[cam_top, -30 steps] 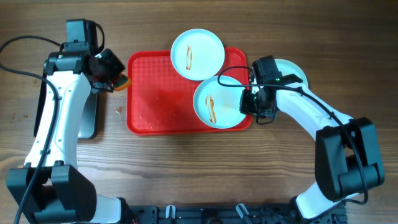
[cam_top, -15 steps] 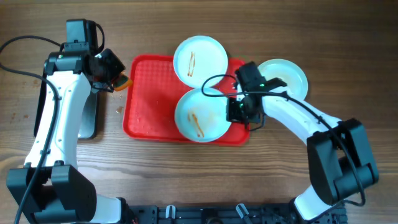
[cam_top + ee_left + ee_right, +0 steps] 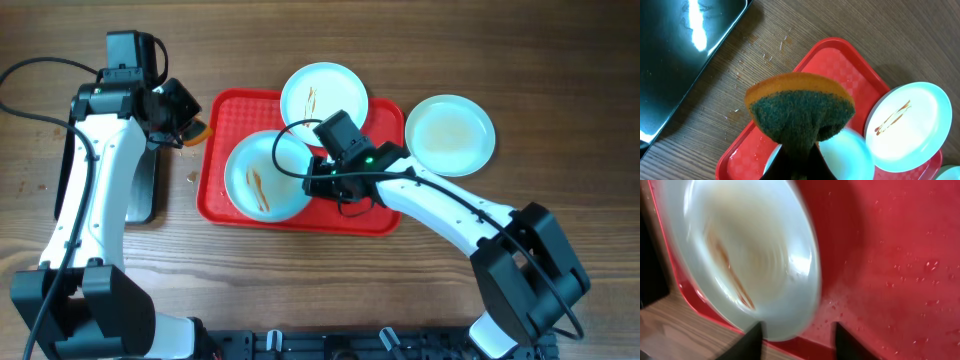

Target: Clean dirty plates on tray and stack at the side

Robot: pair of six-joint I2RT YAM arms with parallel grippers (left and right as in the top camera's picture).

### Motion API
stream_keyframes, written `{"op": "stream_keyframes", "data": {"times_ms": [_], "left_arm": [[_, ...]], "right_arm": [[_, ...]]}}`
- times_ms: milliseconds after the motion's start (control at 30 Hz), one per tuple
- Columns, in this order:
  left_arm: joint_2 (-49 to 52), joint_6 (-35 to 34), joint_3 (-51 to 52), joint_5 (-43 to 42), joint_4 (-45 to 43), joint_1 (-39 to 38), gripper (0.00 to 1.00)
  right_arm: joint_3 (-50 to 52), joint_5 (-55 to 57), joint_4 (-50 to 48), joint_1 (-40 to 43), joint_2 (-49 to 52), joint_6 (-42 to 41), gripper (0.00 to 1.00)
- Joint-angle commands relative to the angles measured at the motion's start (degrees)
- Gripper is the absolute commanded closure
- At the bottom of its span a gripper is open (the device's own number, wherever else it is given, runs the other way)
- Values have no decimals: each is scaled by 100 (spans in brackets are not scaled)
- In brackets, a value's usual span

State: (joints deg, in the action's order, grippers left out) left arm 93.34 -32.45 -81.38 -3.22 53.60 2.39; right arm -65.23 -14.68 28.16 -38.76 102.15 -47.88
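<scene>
Plates lie in three places: the far plate (image 3: 323, 97) sits across the far rim of the red tray (image 3: 385, 205), partly over the table (image 3: 450, 50), with a thin brown-orange streak at its centre. The left plate (image 3: 262, 176) rests in the left half of the tray, close to its near rim, and is also streaked. The right plate (image 3: 450, 135) lies on the table just beside the tray's right edge, apart from the other two, with a pale brownish smear across its middle. The right arm reaches across the tray, and the right claw (image 3: 318, 180) is at the right-hand edge of the left plate. In the right wrist view its fingers (image 3: 752, 341) stand a little under half open. The plate's rim lies between them, nearer the left-hand finger, and the plate is blurred there, so I cannot tell whether a finger touches it. Water drops speckle the tray floor beside it. The left claw (image 3: 180, 124) hangs over the table just off the tray's far left corner. It is clenched on a sponge (image 3: 800, 107) with an orange back and a dark green scouring face turned toward the wrist camera. A black pan (image 3: 680, 50) lies on the table to the left, under the left arm and well apart from the plates.
</scene>
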Motion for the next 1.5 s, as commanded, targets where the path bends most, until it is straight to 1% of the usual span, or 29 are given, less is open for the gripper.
{"op": "stream_keyframes", "data": {"times_ms": [0,67,167,200,300,333,400,533,600,700,733,767,867,900,967,1167,1267,1300,1333,1367,1400,1433,1467], "left_arm": [[-39,68,-59,70,-15,35,96],[-39,70,-59,72,-15,35,96],[-39,70,-59,72,-17,35,96],[-39,70,-59,72,-17,35,96],[-39,70,-59,72,-17,35,96],[-39,70,-59,72,-20,35,96],[-39,70,-59,72,-17,35,96],[-39,70,-59,72,-17,35,96],[-39,70,-59,72,-17,35,96],[-39,70,-59,72,-17,35,96],[-39,70,-59,72,-17,35,96],[-39,70,-59,72,-17,35,96],[-39,70,-59,72,-17,35,96],[-39,70,-59,72,-20,35,96],[-39,70,-59,72,-17,35,96],[-39,70,-59,72,-15,35,96],[-39,70,-59,72,-17,35,96],[-39,70,-59,72,-17,35,96],[-39,70,-59,72,-17,35,96],[-39,70,-59,72,-17,35,96],[-39,70,-59,72,-17,35,96],[-39,70,-59,72,-20,35,96],[-39,70,-59,72,-33,35,96]], "right_arm": [[-164,-66,323,76,-50,232,47],[-289,-17,868,328,-153,560,49],[-317,28,1565,1005,-584,1255,49],[-317,114,1893,1353,-723,1742,48],[-212,402,2275,1884,-710,2522,47],[-140,424,2271,1958,-691,2675,47],[105,625,2111,2013,-623,2844,50],[428,918,1764,2009,-385,2833,57],[581,1233,1567,2009,-284,2830,57],[772,1209,1075,2002,-144,2839,58],[807,1167,922,2002,-81,2839,61],[839,1161,765,1998,-15,2839,68],[870,1167,472,1998,142,2839,82],[870,1167,385,1998,175,2837,89],[868,1172,162,2000,181,2837,95],[857,1215,-629,2000,181,2837,96],[732,1209,-560,2000,177,2837,94],[603,1182,-413,2000,166,2841,88],[378,1132,-164,2000,144,2844,73],[122,1012,70,2000,114,2848,69],[-188,756,282,1998,107,2846,69],[-479,348,411,1998,105,2839,68],[-715,-136,435,1976,105,2811,64]]}}
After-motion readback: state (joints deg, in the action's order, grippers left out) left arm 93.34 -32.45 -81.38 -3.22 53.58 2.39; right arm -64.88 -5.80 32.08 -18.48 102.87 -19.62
